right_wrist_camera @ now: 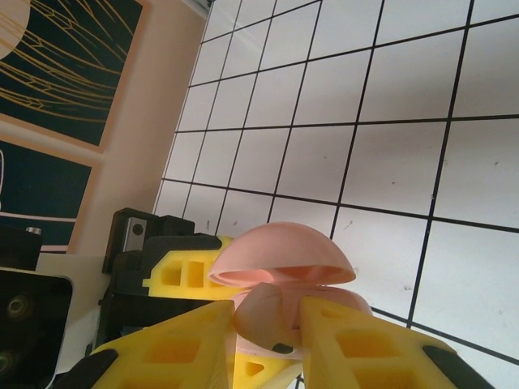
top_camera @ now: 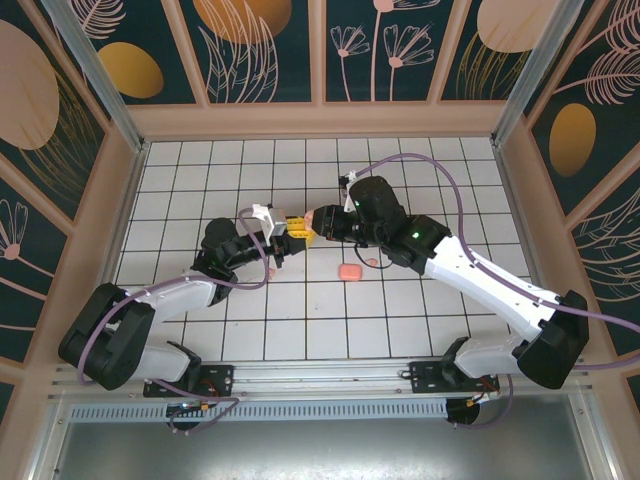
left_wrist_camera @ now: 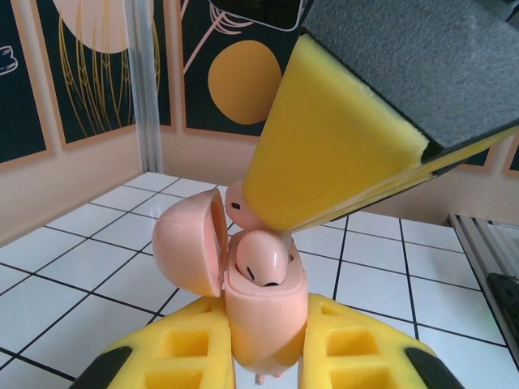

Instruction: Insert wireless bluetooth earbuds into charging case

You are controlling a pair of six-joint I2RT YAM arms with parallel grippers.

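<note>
Clearly, above the middle of the bench (top_camera: 200, 170), the left fingers (left_wrist_camera: 182, 348) were clamped on the open charging case (left_wrist_camera: 263, 312), one earbud (left_wrist_camera: 261, 261) seated inside; the right fingers (right_wrist_camera: 357, 348) flanked a second earbud (right_wrist_camera: 268, 318), whether gripping it I couldn't tell.

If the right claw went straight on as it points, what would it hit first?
Probably the open charging case held by the left claw; depth is unclear, but they look nearly touching.

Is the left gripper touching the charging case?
Touching. In the left wrist view the left gripper presses its yellow fingers against both sides of the charging case, with no gap.
</note>
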